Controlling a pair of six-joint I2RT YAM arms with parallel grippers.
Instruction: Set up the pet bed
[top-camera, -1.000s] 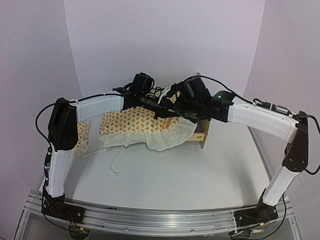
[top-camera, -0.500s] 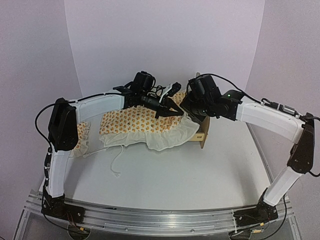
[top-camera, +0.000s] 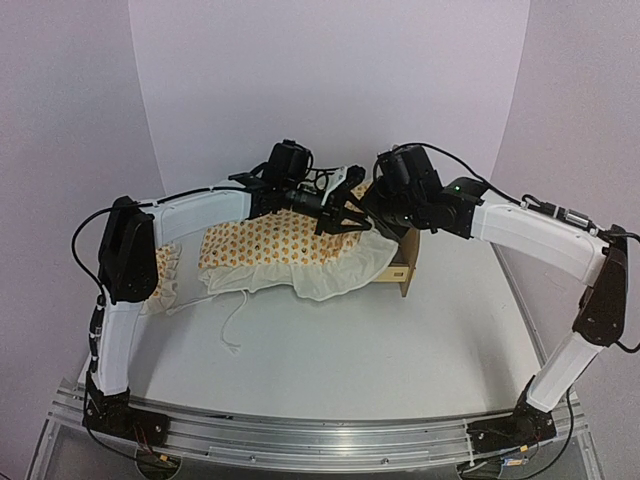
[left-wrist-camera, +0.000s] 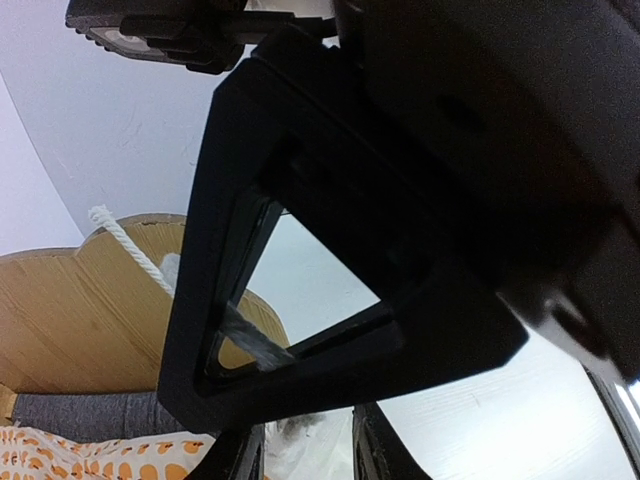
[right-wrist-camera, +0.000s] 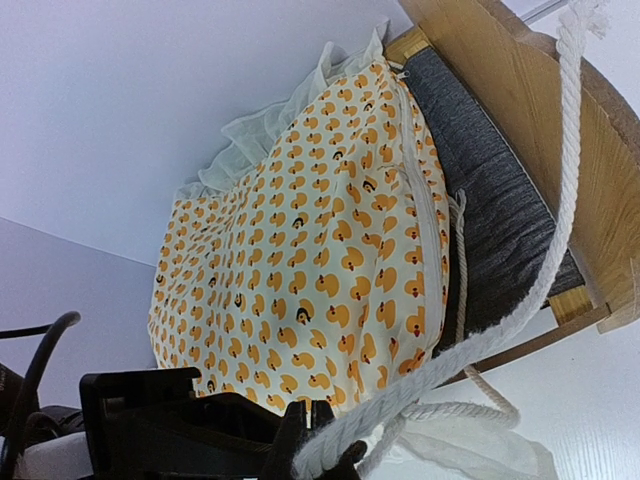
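My right pincer is clenched on a white cord, which curves slack from my grip up across the wooden headboard of the pet bed. My left pincer hovers just beside it over the head end, jaws parted a little. A scrap of pale cloth shows in that gap in my left wrist view, but I cannot tell whether it touches either jaw, so I count that side as released. Outward from there, the bed frame stands at the back middle of the worktop, mostly hidden beneath my two wrists, with only one wooden end plain from above. The duck-print cushion lies over most of the grey base, yet a broad strip of that base is bare between cushion and headboard. The cream ruffled sheet spills off the frame and sprawls leftward across the worktop, with a loose tie trailing from it towards me. I judge the job short of halfway: the frame is placed and the bedding is at the bed, but nothing is seated. What is left, as I read it, is to settle the cord, draw the cushion square onto the base, gather the sheet inside the rails and set a pillow at the head. I cannot pick out a separate pillow here.
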